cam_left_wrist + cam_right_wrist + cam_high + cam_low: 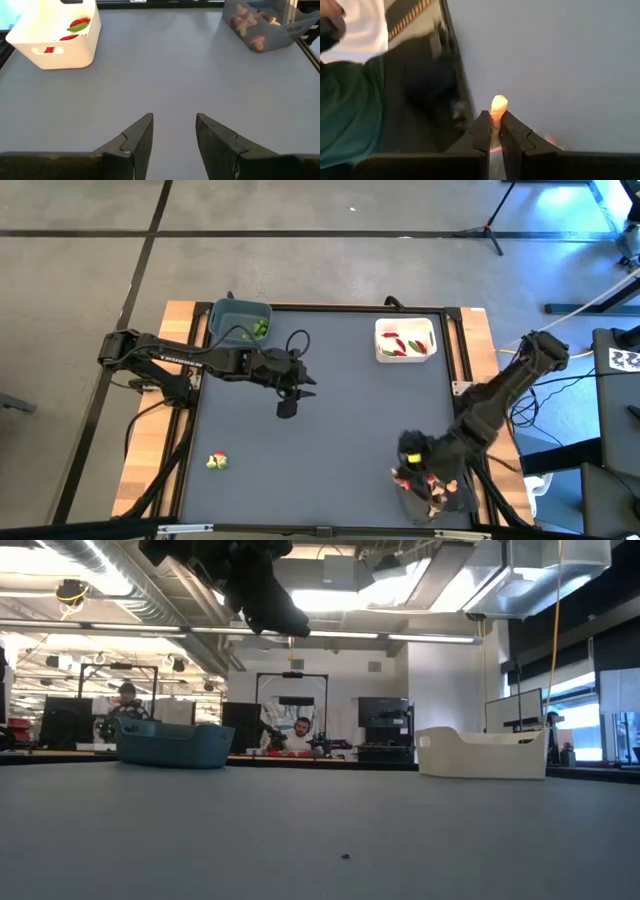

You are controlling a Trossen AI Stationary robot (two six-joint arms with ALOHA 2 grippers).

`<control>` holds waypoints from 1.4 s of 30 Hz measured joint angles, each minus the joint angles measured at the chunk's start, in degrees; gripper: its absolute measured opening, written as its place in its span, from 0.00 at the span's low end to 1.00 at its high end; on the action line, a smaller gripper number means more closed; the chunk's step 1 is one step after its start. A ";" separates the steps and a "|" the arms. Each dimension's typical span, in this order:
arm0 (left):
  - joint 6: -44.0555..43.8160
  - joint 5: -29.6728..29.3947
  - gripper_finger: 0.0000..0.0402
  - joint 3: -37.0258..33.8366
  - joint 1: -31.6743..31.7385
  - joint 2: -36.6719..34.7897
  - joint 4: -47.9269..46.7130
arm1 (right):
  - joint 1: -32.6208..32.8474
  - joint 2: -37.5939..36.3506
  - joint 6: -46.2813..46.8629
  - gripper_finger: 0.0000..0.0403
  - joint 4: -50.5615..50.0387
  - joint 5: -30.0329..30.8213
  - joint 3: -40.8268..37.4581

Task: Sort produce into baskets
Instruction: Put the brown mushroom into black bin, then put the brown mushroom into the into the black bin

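Three baskets: blue-grey tub (239, 318), white tub (405, 340), dark grey tray (265, 25).

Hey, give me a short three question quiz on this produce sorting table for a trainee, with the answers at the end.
1. True or false: the left pincer holds a toy.
2. Which tub holds the red pieces: A white tub, B blue tub?
3. What does the right pincer grip?

Key: 1 false, it is open and empty over the mat. 2 A. 3 A small pale orange toy, near the grey tray.
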 joint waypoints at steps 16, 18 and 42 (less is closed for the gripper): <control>0.17 -0.01 0.36 0.00 0.00 0.02 -0.26 | 20.17 9.71 38.62 0.10 -20.59 -1.59 -0.09; 0.14 -0.02 0.36 0.00 -0.06 0.02 -0.71 | 20.03 10.66 40.65 0.15 -22.74 -4.27 -0.11; -17.72 2.88 0.36 0.00 -9.78 0.04 -30.45 | -0.16 3.36 -1.93 0.49 -4.17 12.32 -0.04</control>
